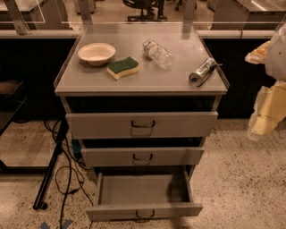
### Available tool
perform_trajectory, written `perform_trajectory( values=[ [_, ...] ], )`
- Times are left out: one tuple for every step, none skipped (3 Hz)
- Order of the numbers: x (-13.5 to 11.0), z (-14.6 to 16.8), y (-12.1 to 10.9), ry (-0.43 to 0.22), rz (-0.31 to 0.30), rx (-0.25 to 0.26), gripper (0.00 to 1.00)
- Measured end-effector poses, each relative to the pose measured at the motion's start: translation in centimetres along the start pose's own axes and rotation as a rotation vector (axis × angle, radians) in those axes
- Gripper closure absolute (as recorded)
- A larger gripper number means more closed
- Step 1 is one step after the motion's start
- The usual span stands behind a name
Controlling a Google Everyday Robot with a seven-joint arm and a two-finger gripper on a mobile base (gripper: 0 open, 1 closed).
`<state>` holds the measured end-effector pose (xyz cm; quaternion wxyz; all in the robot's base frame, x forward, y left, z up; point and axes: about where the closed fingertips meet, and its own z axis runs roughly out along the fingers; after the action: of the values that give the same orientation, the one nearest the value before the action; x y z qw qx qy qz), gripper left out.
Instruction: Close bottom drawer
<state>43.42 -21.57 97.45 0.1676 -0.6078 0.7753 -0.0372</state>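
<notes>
**Drawer unit with lowest drawer open, tool standing off to one side**

1. Floor [241,179]: pale speckled terrazzo, bare to the right of the unit. Workbenches run along the back of the room, with the base of an office chair [144,9] beyond them.
2. Table [178,76]: grey metal unit with a flat top, a raised clear lip round its edges and three drawers below. It stands square to the camera.
3. Top drawer [103,125]: the tallest front, seemingly proud of the frame, with a dark gap above it.
4. Middle drawer [107,157]: a slimmer front, also a little forward.
5. Bottom drawer [143,190]: at floor level and drawn well out, showing a bare interior. Its front panel faces the camera with a small wire handle [143,214] at centre. A straight push on that panel would probably send it home.
6. Tool [263,118]: pale and cream-coloured, hanging at the right edge of the view beside the table above the level of its top. It is well apart from the bottom drawer and touches nothing. It is wide open. It must likely drop low and come round to the front.
7. Black stand leg [51,170] and loose cables [67,174]: on the floor to the left, clear of the drawer's travel.
8. Plastic bottle [157,53]: lying on its side at rear centre.
9. Metal canister [202,71]: on its side near the right edge.
10. Bowl [96,53]: upright at rear left.
11. Sponge [123,68]: green face up, just beside the bowl.
</notes>
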Motion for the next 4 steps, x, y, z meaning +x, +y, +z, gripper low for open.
perform_trajectory(
  values=[
    [0.5,1.8,1.6,-0.053,-0.008,-0.012,0.0],
    [1.8,6.9,4.7,-0.15,0.044,-0.047,0.19],
    [3.5,12.6,7.7,-0.207,0.098,-0.066,0.42],
    [4.9,18.9,10.4,-0.213,0.152,-0.092,0.65]
  ],
)
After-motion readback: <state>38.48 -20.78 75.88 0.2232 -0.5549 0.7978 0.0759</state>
